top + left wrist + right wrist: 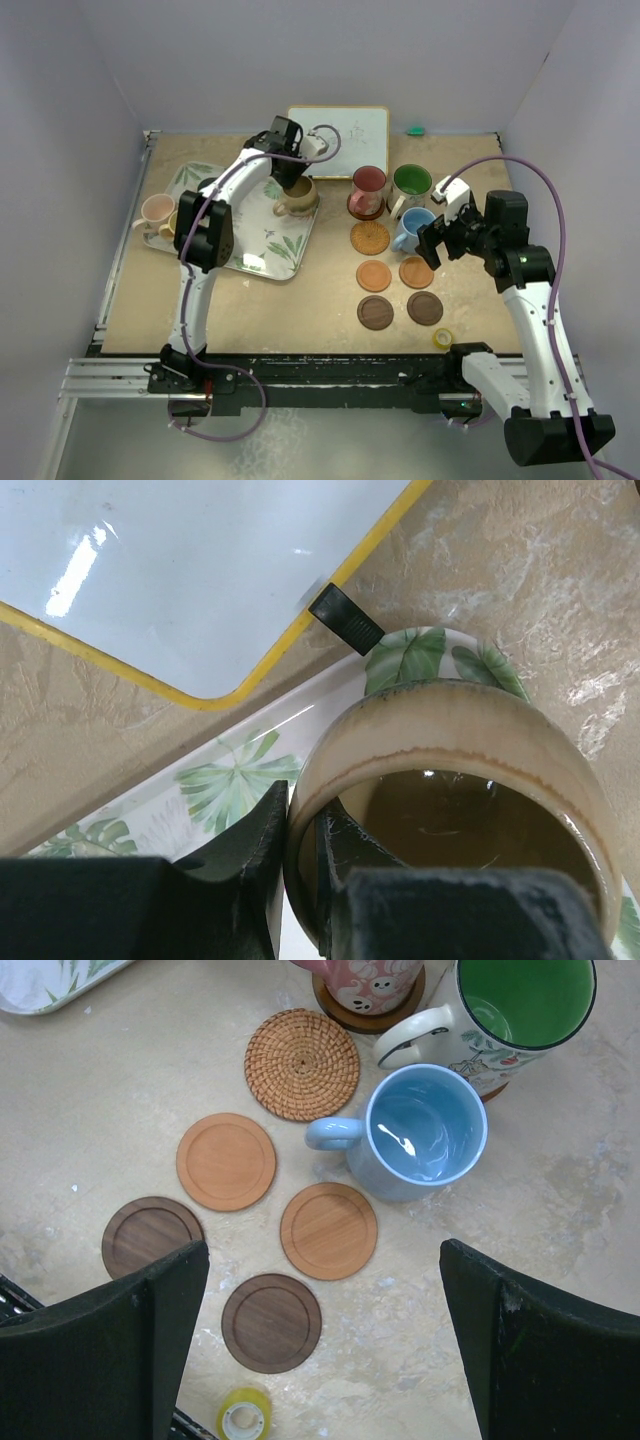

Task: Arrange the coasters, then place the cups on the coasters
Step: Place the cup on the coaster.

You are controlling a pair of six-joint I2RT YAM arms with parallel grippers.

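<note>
Your left gripper (303,825) is pinched shut on the rim of the tan mug (450,730), one finger inside and one outside. The mug stands on the far right corner of the leaf-patterned tray (270,255), just beside the white board (180,570). Your right gripper (322,1250) hangs wide open and empty above the blue mug (425,1130) and five bare discs: a woven coaster (302,1064), two orange coasters (226,1160) and two dark brown coasters (271,1322), all lying close together on the table.
</note>
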